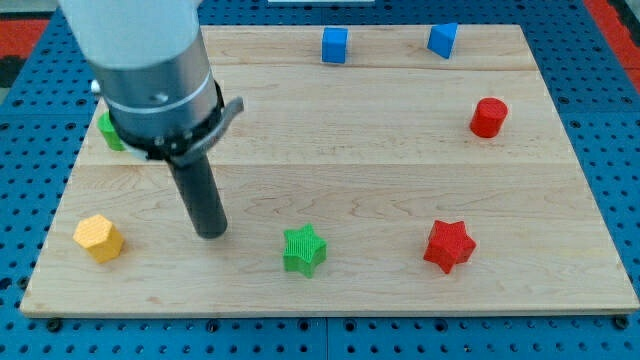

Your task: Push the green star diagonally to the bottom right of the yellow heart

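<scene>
my tip clear; arm hides green block.

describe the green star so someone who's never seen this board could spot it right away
Start at the wooden board and follow its bottom edge to about the middle. The green star sits there, right of my tip and left of the red star. It is the only green star-shaped block.

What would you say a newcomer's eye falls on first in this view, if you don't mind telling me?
Probably the big grey arm filling the view's top left, its dark rod ending at my tip, on bare wood between the yellow block at the view's left and the green star to its right. Next, the red star at the view's bottom right.
</scene>
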### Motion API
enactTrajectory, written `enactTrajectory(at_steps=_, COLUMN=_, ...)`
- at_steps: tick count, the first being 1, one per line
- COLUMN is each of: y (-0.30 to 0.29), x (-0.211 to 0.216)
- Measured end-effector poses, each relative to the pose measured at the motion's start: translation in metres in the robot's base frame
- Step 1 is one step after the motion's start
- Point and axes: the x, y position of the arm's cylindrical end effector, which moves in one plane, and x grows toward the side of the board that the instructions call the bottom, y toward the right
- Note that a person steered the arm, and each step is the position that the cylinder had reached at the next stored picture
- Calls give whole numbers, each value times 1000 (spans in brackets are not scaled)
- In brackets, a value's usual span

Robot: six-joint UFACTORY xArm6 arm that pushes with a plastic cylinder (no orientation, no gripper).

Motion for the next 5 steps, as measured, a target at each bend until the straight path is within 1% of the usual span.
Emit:
enactTrajectory(at_steps=1, y=7, x=42)
enactTrajectory(at_steps=2, y=56, x=68)
enactTrajectory(at_steps=3, y=99, x=57)
enactTrajectory(at_steps=4, y=93, x=17)
enactTrajectory(at_steps=5, y=82, x=-1)
